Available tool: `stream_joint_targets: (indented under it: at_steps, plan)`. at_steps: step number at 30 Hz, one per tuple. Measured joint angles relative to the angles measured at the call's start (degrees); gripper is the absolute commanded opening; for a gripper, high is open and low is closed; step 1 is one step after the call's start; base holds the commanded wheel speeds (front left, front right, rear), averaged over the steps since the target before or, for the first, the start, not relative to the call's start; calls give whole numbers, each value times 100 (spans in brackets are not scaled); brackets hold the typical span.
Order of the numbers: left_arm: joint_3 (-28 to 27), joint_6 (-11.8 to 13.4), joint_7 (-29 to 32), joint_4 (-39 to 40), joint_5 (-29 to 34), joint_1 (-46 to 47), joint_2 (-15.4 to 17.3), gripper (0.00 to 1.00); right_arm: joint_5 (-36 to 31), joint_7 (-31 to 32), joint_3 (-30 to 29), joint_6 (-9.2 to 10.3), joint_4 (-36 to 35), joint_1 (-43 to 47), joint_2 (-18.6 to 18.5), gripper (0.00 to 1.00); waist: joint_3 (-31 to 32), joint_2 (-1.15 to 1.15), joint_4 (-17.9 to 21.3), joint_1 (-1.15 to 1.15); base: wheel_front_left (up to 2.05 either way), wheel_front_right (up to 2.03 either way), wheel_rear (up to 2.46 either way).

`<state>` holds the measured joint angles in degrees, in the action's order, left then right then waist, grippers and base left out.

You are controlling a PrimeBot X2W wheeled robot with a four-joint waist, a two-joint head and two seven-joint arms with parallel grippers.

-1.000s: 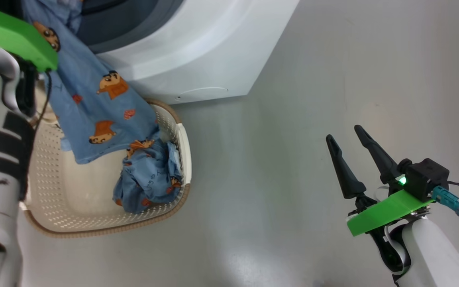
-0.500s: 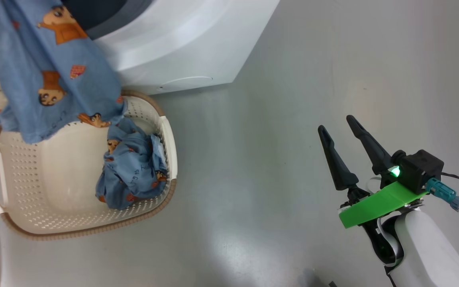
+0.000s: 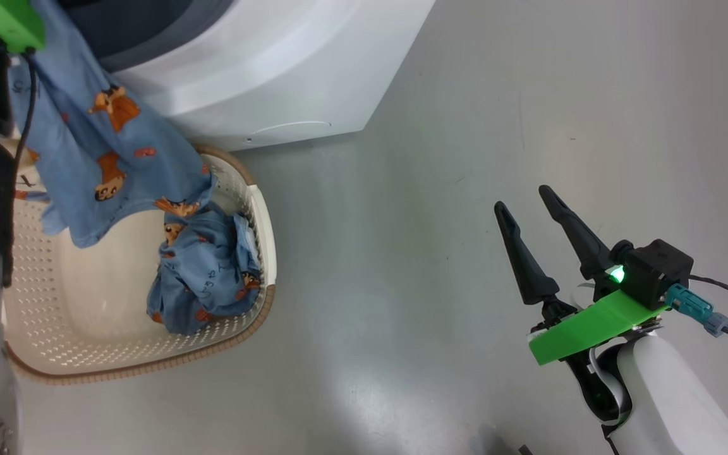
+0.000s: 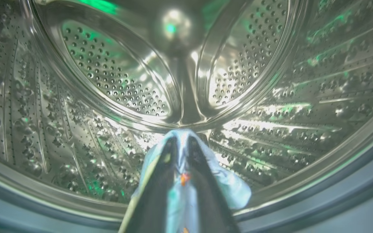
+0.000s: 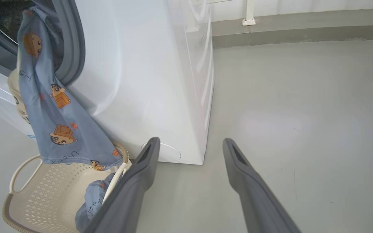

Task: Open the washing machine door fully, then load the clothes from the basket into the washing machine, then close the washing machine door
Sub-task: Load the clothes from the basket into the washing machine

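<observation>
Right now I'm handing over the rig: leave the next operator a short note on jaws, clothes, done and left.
Left gripper: jaws shut on a blue garment, tips inside the drum. The garment's tail hangs out of the washer over the basket.
Right gripper: jaws open, empty, above the floor right of the washer.
In the basket: one blue bundle.
Done: washer open, first garment partly in.
Left: push the garment fully in, load the bundle, close the door.
</observation>
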<state>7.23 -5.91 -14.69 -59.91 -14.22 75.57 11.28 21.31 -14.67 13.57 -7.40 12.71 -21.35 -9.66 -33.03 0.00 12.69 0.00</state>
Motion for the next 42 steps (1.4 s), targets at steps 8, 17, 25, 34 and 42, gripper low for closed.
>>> stream_joint_targets:
  at_steps: [8,17,25,34,42]
  plan:
    - [168,-93,1,-794,35,172,-96,100,0,0,1,0,5,1,-1,100,57,0,-51,0,0,0,0]
    - [122,-120,0,-653,-69,171,-194,100,0,0,2,0,13,1,-9,100,105,0,-141,0,0,0,0]
    - [-69,-143,0,94,-166,-394,-356,100,0,0,-46,0,25,3,-33,100,200,0,-279,0,0,0,0]
    - [-247,-144,0,1223,-164,-1400,-556,100,0,0,-209,0,-4,23,-122,100,271,0,-484,0,0,0,0]
    - [-302,-144,0,2261,-48,-2541,-633,100,-7,0,-403,0,-73,47,-204,100,291,0,-689,0,0,0,0]
